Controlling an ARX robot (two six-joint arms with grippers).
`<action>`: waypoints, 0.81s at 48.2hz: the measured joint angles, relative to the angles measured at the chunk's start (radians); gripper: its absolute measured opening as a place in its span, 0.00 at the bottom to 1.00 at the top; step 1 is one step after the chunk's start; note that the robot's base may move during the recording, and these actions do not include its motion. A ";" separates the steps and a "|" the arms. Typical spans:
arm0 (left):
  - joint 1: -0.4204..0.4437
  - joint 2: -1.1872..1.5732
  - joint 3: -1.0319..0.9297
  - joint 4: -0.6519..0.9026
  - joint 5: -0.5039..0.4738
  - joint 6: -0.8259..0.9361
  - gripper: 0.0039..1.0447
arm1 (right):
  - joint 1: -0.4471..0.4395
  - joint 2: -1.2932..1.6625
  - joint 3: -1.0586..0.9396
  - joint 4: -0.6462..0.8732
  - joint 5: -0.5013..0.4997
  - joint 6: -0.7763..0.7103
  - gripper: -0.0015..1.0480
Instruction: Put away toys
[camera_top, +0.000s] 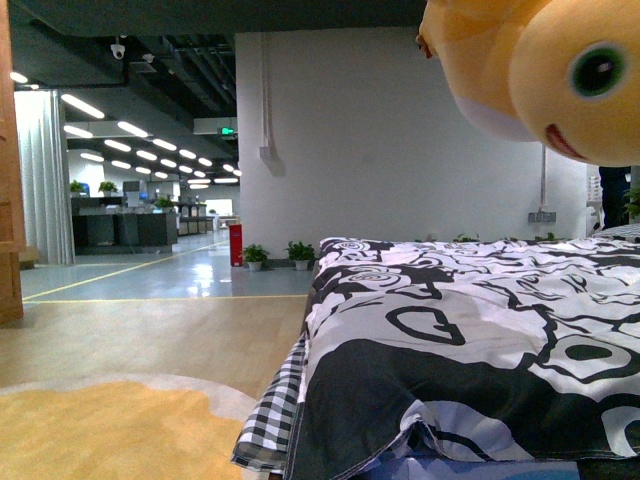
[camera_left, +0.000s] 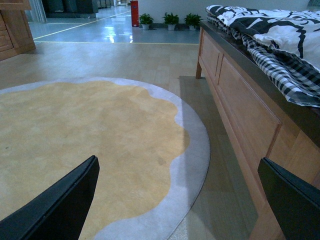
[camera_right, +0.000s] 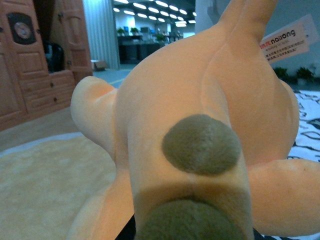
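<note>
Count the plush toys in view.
1. The orange plush toy is up in the air, upper right of the front view, and fills the right wrist view. Others may be hidden out of frame.

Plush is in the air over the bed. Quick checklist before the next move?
1. Plush toy clear of the bed: ok. It hangs above the duvet without touching it.
2. Grip on the toy: cannot tell. It fills the right wrist view and hides the right arm's jaws.
3. Left gripper free: ok. Its jaws are open and empty, above the rug.
4. Drop-off spot in sight: not ok. No box or bin shows in any view.
5. Left gripper's clearance to the bed frame: cannot tell. The frame looks close, so check before swinging.
</note>
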 joint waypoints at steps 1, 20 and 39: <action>0.000 0.000 0.000 0.000 0.000 0.000 0.94 | -0.025 -0.038 -0.036 0.013 -0.040 0.011 0.09; 0.000 0.000 0.000 0.000 0.000 0.000 0.94 | -0.364 -0.550 -0.510 0.132 -0.443 0.256 0.09; 0.000 0.000 0.000 0.000 0.000 0.000 0.94 | -0.134 -0.822 -0.818 0.001 -0.146 0.235 0.09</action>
